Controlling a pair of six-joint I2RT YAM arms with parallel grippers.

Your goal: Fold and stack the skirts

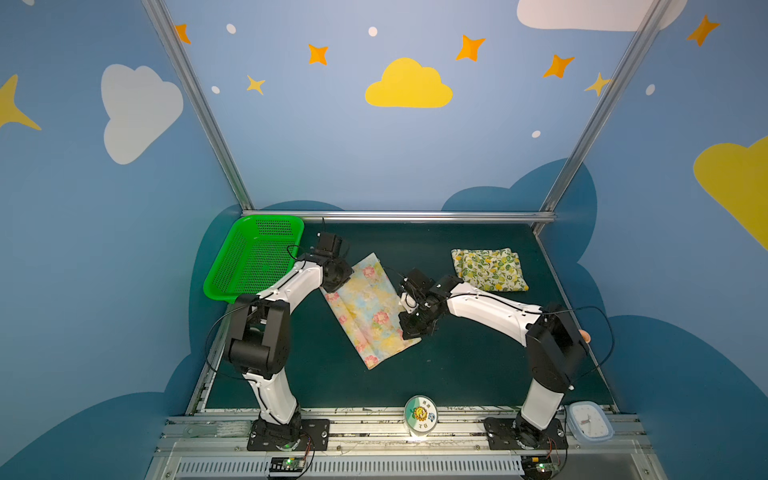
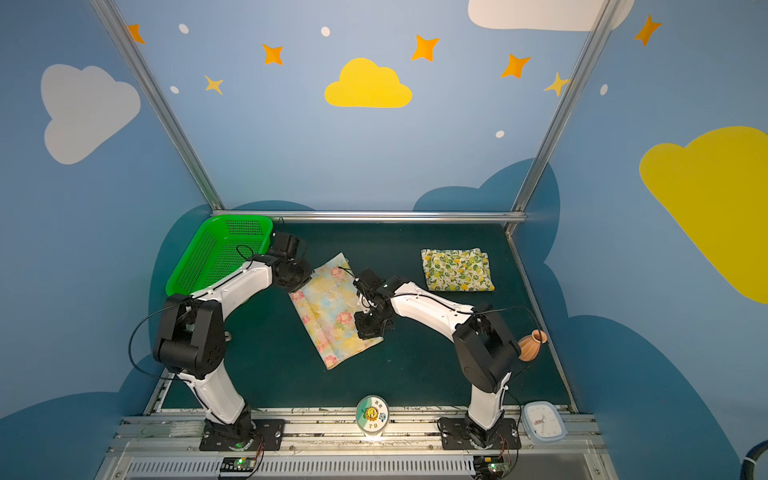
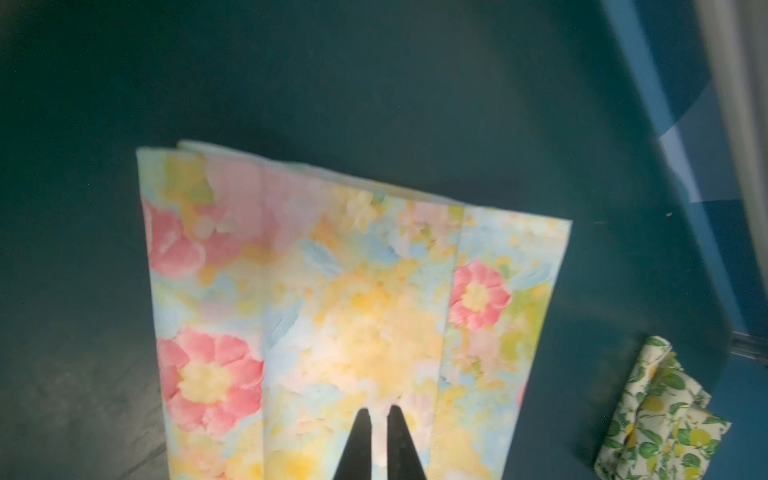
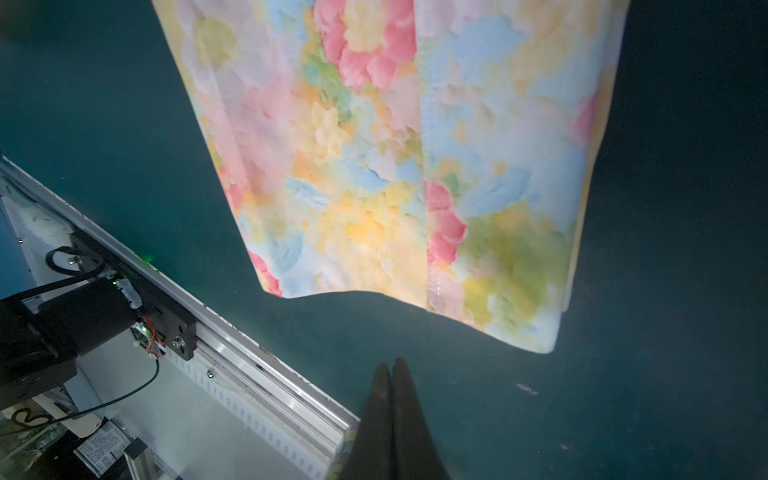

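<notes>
Logged the lemon skirt (image 1: 490,268) already folded into a small packet at the far right of the tabletop (image 1: 457,374), well apart from the left arm only; judged as the base for the stack. Found the flowered skirt (image 1: 365,309) lying flat and diagonal mid-tabletop, narrowed to a long strip with lengthwise creases; taken as part-folded, with a crosswise fold yet to do. Located the left claw (image 3: 378,411) over the strip near its far end, with jaws almost together and only a sliver between; could not confirm a pinch on the cloth. Located the right claw (image 4: 390,361) by the near right corner, fully closed, with tips meeting over bare tabletop just off the hem and nothing seen between them. Read the pairing as one claw per end, suited to bringing end onto end. Noted the green basket (image 1: 249,266) at far left, uninvolved.
</notes>
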